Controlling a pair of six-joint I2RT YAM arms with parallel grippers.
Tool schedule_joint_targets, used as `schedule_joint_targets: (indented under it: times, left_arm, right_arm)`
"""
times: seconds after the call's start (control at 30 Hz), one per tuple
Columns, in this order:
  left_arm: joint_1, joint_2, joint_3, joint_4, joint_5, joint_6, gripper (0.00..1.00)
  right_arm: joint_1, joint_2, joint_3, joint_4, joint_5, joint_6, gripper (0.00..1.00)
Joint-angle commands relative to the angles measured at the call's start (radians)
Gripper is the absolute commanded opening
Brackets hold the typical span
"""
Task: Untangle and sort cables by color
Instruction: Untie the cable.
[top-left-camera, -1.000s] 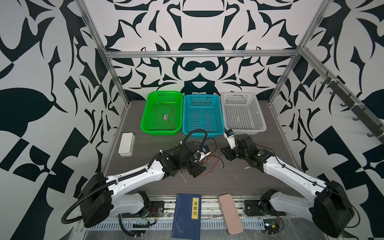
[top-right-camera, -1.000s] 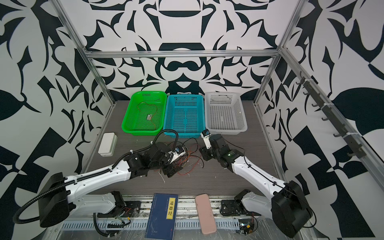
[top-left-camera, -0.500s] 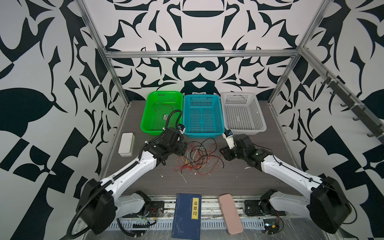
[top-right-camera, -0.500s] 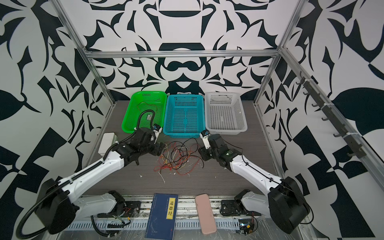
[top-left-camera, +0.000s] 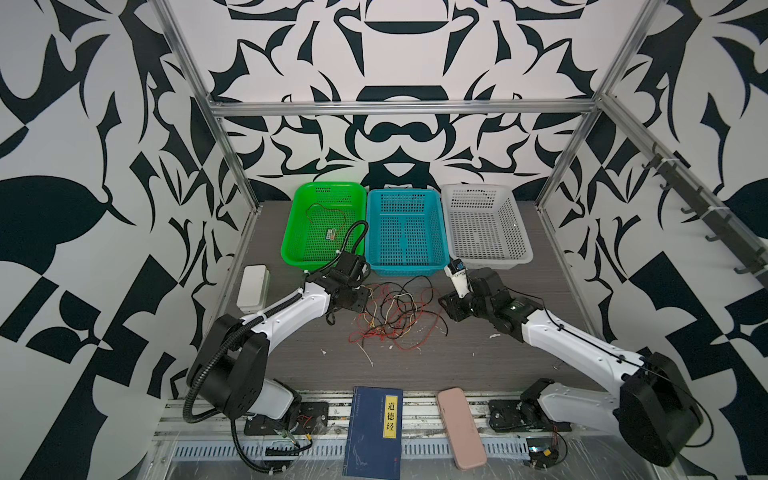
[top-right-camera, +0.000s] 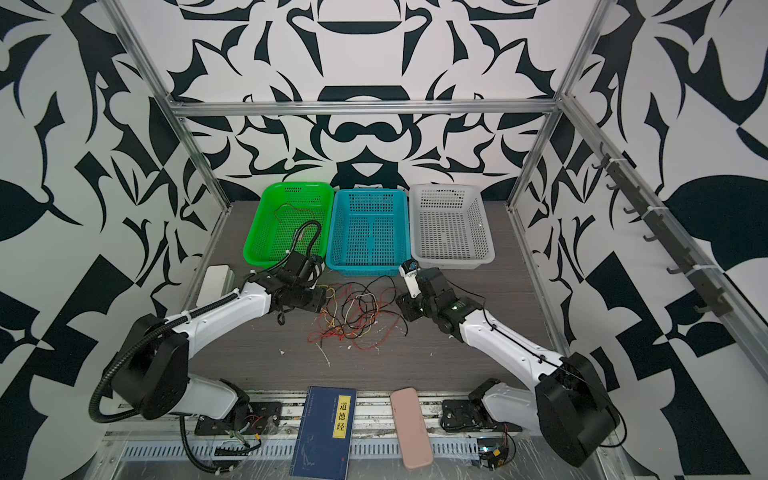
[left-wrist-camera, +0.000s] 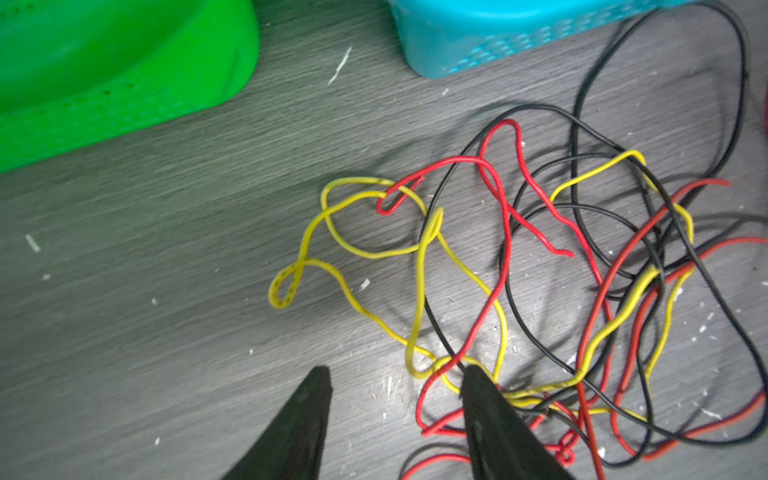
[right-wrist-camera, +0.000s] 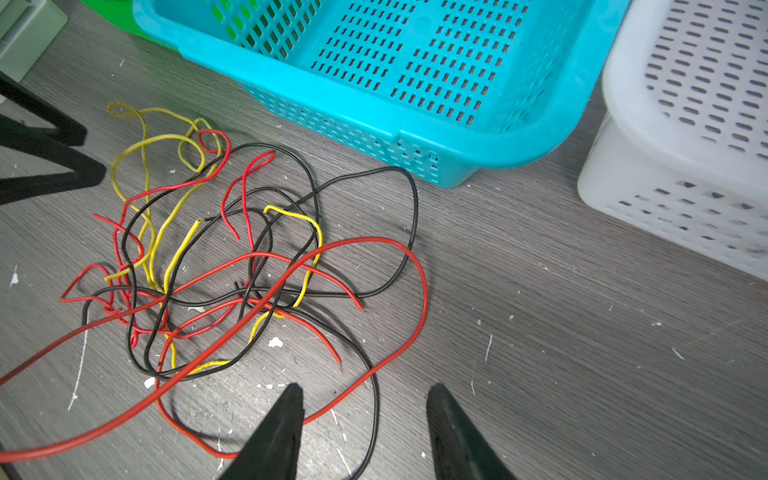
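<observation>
The cables (top-left-camera: 395, 311) lie as one loose tangle of red, yellow and black strands on the grey table in front of the blue basket, seen in both top views (top-right-camera: 357, 311). My left gripper (left-wrist-camera: 398, 374) is open at the tangle's left edge (top-left-camera: 361, 301). One of its fingertips (left-wrist-camera: 473, 374) rests over crossed yellow, red and black strands, and bare table shows between the jaws. My right gripper (right-wrist-camera: 365, 388) is open at the tangle's right edge (top-left-camera: 442, 301). A red and a black strand (right-wrist-camera: 374, 399) run loose on the table between its fingers.
Three baskets stand in a row at the back: green (top-left-camera: 291, 249), blue (top-left-camera: 409, 270) and white (top-left-camera: 490, 262). The green one holds a small board with thin wire (top-left-camera: 330, 235). A white box (top-left-camera: 252, 286) sits at the left. A blue book (top-left-camera: 374, 432) and a pink case (top-left-camera: 461, 428) lie at the front.
My left gripper drew back from over the tangle toward the green basket, then settled at the tangle's left edge. The whole pile now shows. The right arm has barely moved.
</observation>
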Motion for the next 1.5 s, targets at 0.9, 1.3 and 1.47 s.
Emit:
schedule_joint_targets:
  times: [0.9,1.3,1.47]
  left_arm:
    - [0.007,-0.282,0.122,-0.067,0.183,0.008,0.0]
    - [0.007,-0.282,0.208,-0.141,0.464,0.026,0.0]
    - [0.007,-0.226,0.246,-0.22,0.533,0.055,0.0]
  right_arm:
    - [-0.004,-0.065,0.013,0.102,-0.174,-0.008,0.51]
    - [0.004,-0.067,0.12,0.26,-0.389,-0.024,0.52]
    - [0.037,0.048,0.228,0.261,-0.404,-0.066,0.52]
